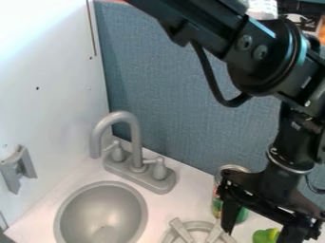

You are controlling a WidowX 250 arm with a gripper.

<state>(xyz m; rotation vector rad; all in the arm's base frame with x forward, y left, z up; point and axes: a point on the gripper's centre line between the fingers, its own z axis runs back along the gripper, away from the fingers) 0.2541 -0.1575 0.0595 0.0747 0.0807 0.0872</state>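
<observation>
My black gripper [260,229] hangs at the lower right with its two fingers spread wide apart. A small green and yellow object [264,236] lies low between the fingertips, cut off by the bottom edge; I cannot tell whether anything touches it. Just behind the left finger stands a metal can [217,207] with a green and red label, partly hidden by the gripper. Left of that finger, a grey stove burner ring [192,225] sits on the white counter [181,201].
A round grey sink [100,213] is at the lower left, with a grey faucet [136,154] behind it. A white wall [47,85] rises on the left, carrying a grey bracket [18,170]. A blue-grey panel [165,109] stands behind the counter.
</observation>
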